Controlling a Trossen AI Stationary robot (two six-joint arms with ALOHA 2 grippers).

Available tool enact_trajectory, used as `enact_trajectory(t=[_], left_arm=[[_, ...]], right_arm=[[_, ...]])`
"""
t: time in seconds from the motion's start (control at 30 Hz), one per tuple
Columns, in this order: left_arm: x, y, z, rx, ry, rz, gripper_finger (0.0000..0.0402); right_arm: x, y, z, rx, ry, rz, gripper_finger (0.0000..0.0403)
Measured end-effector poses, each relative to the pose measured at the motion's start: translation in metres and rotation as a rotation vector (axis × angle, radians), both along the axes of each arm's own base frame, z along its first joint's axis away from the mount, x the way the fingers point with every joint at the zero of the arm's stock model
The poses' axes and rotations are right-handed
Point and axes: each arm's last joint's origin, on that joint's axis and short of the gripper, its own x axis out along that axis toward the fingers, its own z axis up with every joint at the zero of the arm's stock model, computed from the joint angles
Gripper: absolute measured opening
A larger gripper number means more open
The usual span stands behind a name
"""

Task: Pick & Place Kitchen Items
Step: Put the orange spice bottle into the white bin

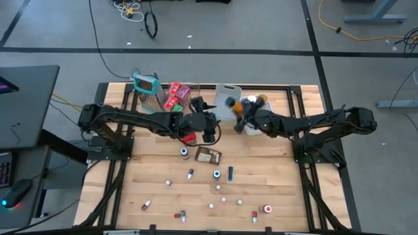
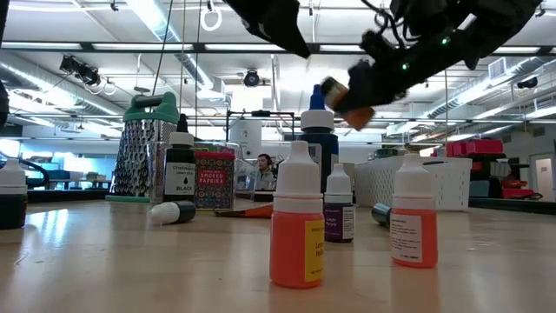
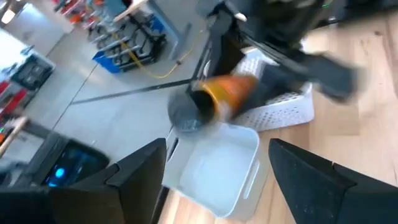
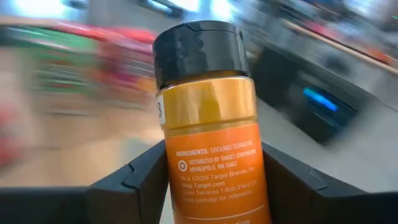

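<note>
the right gripper (image 4: 208,177) pinches an orange spice jar (image 4: 208,118) above the white bin (image 3: 217,171) near the bench's far edge; the left gripper (image 3: 217,180), spread and apparently empty, hovers beside it.

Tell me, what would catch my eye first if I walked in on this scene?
Probably the orange turmeric spice jar with a black cap, clamped in the right gripper and held up in the air over the white bins at the table's far edge. Next, the left gripper hanging open near the table's middle. Then the small dropper bottles with orange liquid and white caps scattered over the near part of the wooden table.
</note>
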Motion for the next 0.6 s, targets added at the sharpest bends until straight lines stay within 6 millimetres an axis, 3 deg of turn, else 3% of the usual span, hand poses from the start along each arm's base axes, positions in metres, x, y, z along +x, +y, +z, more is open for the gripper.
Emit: enact_trajectory(t=[0.13,0.37,0.6], left_arm=[[-0.007,-0.002,0.011,-0.016,-0.060,0.048,0.0289],[-0.012,-0.001,0.016,-0.013,-0.060,0.049,0.0289],[-0.016,0.000,0.011,0.001,0.004,0.073,0.0289]], right_arm=[[-0.013,-0.012,-0.008,0.076,0.011,-0.230,0.0225],[-0.026,-0.022,-0.018,0.175,0.035,-0.364,0.0226],[-0.040,-0.013,0.006,0.159,-0.038,-0.329,0.0226]])
